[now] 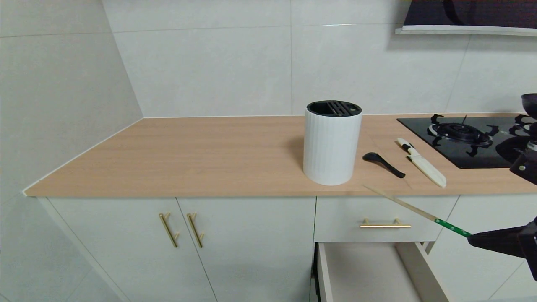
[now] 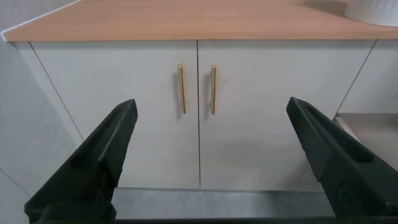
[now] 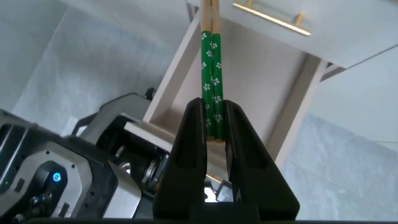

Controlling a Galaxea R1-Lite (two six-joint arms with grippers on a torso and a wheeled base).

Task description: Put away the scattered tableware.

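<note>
early stage, my read: nothing stowed yet. the white ribbed cylindrical holder with black slotted top [image 1: 331, 147] stands near the front edge of the light wooden countertop [image 1: 188, 155], right of middle, with no handles poking out of it. right gripper [image 3: 214, 115] is clamped on a pair of pale wooden chopsticks with green flower-print ends [image 3: 210, 62], gripped at the green end. the bare tips reach the counter's front edge just beside the holder's base, and the rest hangs out in front, above the open white drawer [image 1: 369, 272]. left to do: the small black spoon [image 1: 382, 163] lying just right of the holder, and the white-bladed knife with white and black handle [image 1: 421, 162] between spoon and black gas hob [image 1: 461, 138], both near the front edge. left gripper [image 2: 210, 109] is spread wide and empty, facing the white cabinet doors [image 2: 199, 112] below the counter.
</note>
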